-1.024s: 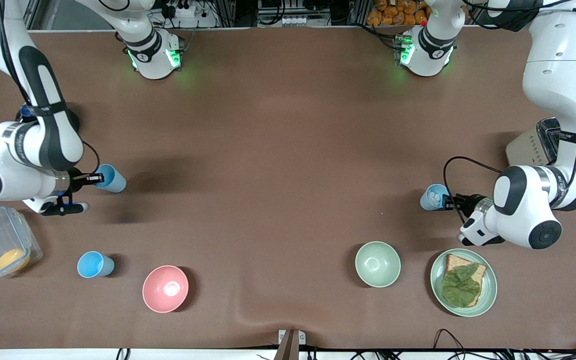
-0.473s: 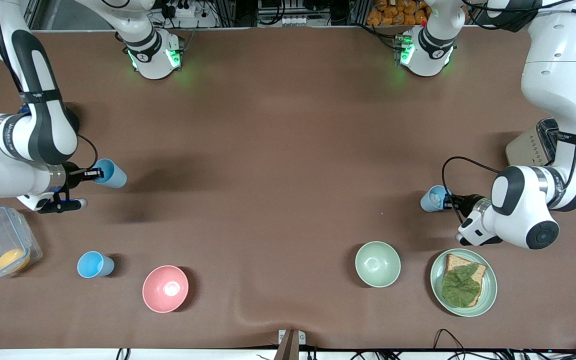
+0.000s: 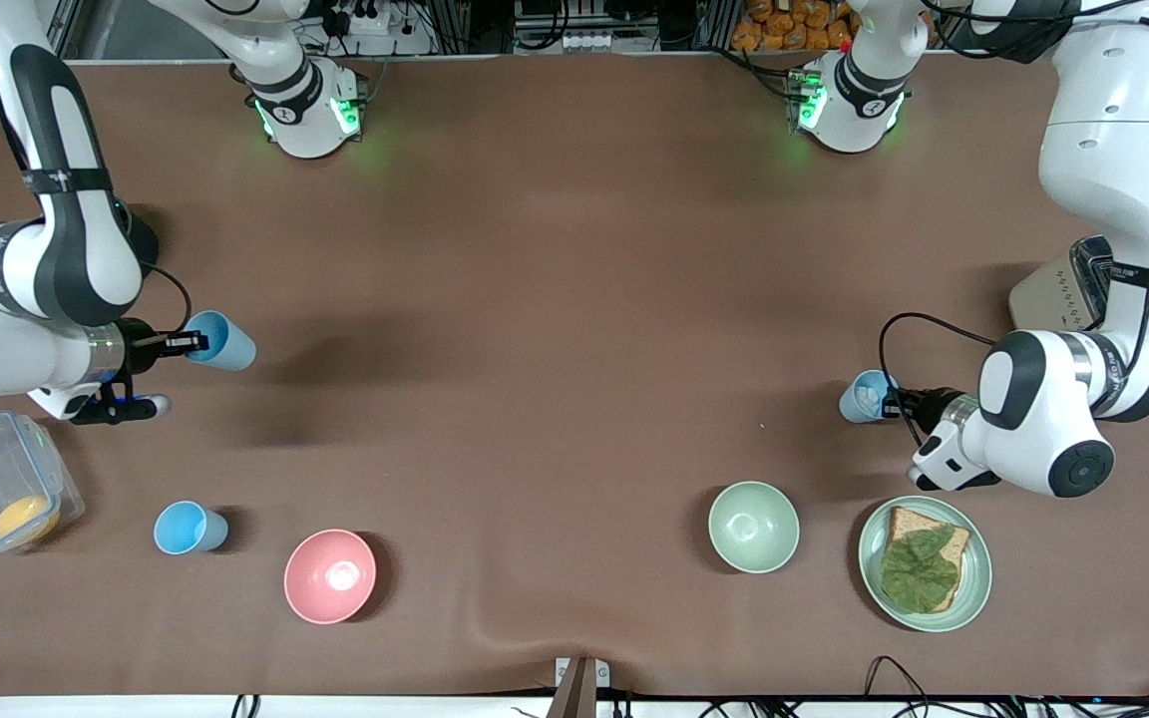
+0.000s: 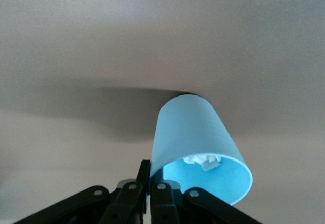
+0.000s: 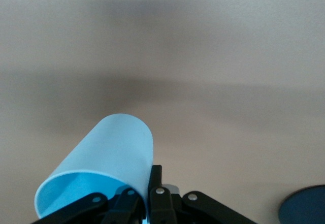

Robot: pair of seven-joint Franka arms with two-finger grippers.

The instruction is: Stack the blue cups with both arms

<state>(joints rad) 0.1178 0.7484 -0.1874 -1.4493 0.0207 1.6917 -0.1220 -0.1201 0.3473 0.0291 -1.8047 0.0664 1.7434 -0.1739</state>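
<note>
My right gripper [image 3: 193, 344] is shut on the rim of a blue cup [image 3: 223, 341] and holds it tilted on its side above the table at the right arm's end. In the right wrist view, that cup [image 5: 106, 153] looks empty in my right gripper [image 5: 151, 183]. My left gripper [image 3: 892, 402] is shut on the rim of a second blue cup [image 3: 864, 396], also tilted, at the left arm's end. In the left wrist view, this cup [image 4: 195, 137] has white bits inside and sits in my left gripper [image 4: 151, 176]. A third blue cup [image 3: 191, 527] stands upright, nearer the front camera.
A pink bowl [image 3: 329, 575] sits beside the third cup. A clear container [image 3: 1, 494] holds something orange. A pale green bowl [image 3: 753, 526] and a plate [image 3: 973, 588] with bread and lettuce lie near the left arm. A toaster [image 3: 1073, 284] stands by that arm.
My right arm has risen and drawn back toward the bases, carrying its cup slightly up the front view. My left gripper and its cup have barely moved.
</note>
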